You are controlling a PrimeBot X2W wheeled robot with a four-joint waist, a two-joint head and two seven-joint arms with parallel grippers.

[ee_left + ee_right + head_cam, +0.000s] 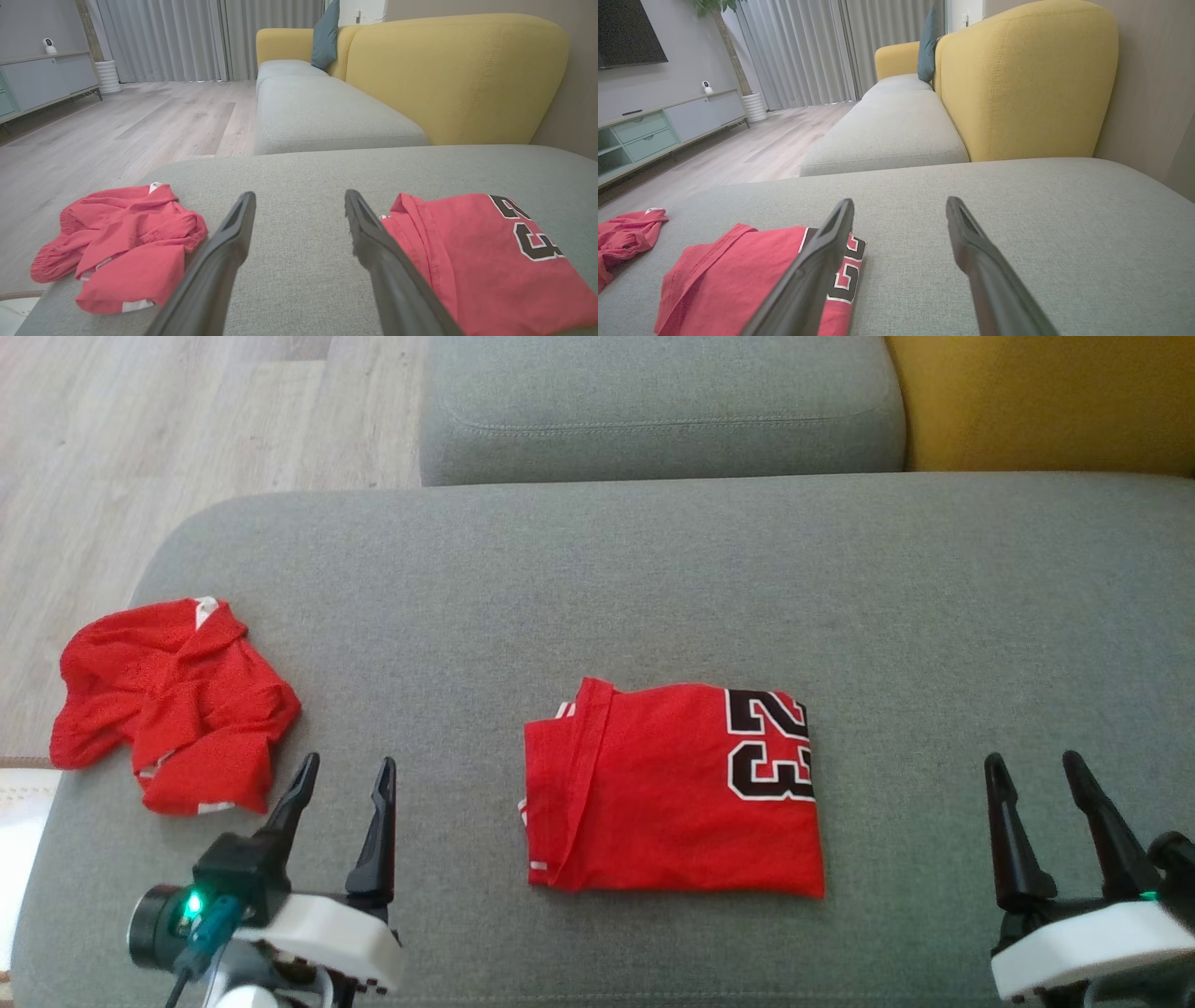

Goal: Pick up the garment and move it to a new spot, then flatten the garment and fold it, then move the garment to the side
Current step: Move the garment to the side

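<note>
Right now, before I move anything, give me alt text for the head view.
A folded red jersey numbered 23 lies centred on a grey sofa seat, a crumpled red garment at its left edge. The left gripper and right gripper hang open at the bottom corners, touching neither.

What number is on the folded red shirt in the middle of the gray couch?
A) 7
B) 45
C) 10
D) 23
D: the folded red shirt has a big black 23 with white edging printed near its right edge.
</note>
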